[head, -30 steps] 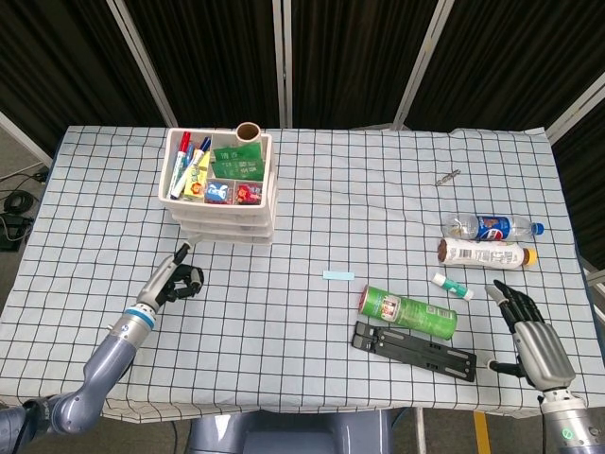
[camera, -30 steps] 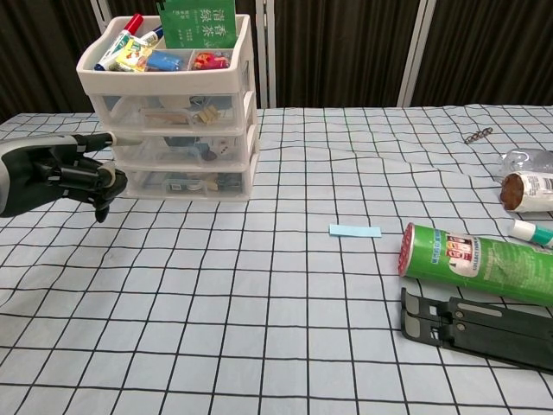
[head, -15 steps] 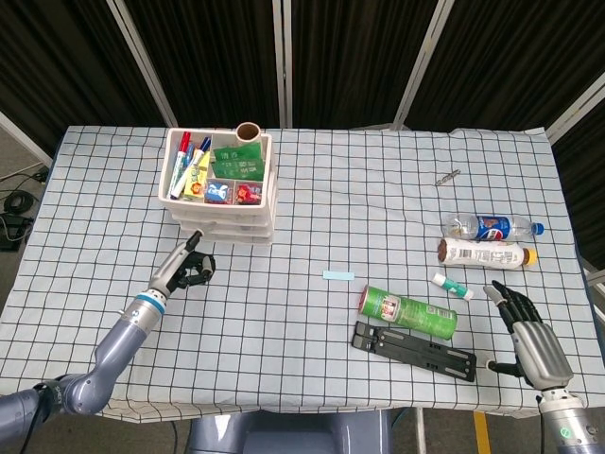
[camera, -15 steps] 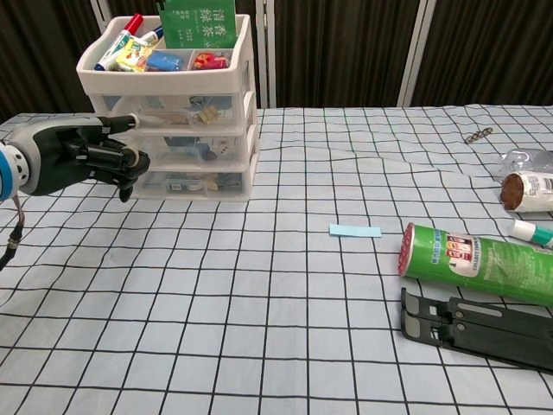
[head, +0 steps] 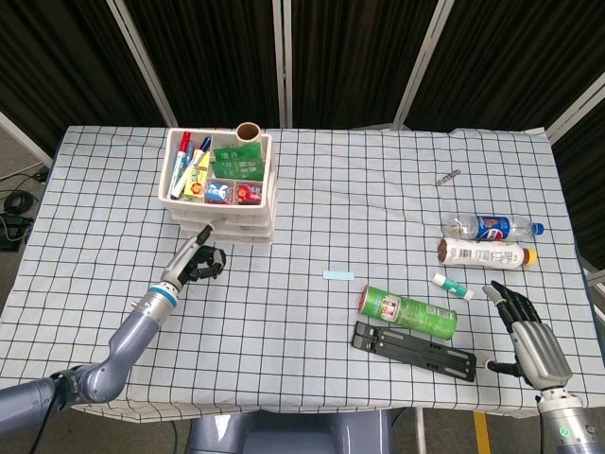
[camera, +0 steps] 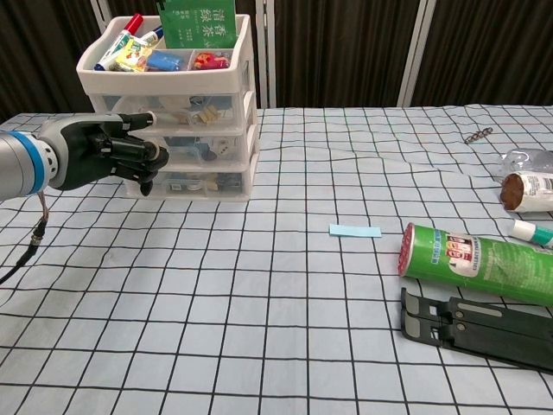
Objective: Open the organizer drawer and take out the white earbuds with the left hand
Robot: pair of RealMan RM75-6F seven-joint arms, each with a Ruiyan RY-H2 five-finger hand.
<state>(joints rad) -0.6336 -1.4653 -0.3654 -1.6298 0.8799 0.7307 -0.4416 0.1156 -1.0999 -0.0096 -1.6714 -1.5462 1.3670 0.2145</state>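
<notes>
Checkered-cloth surface (head: pixel 312 322) has the white drawer organizer (head: pixel 222 203) upper left, green can (head: pixel 408 313), black stand (head: pixel 414 350), two bottles (head: pixel 487 240) at right, blue slip (head: pixel 337 275) mid-frame.

Organizer (camera: pixel 226 95) just beyond the left hand (camera: pixel 108 154) — white plastic frame, clear glossy drawers. Hand: dark matt plastic look. Tablecloth (camera: pixel 259 285) beneath — checked cloth, matt, slightly wrinkled
</notes>
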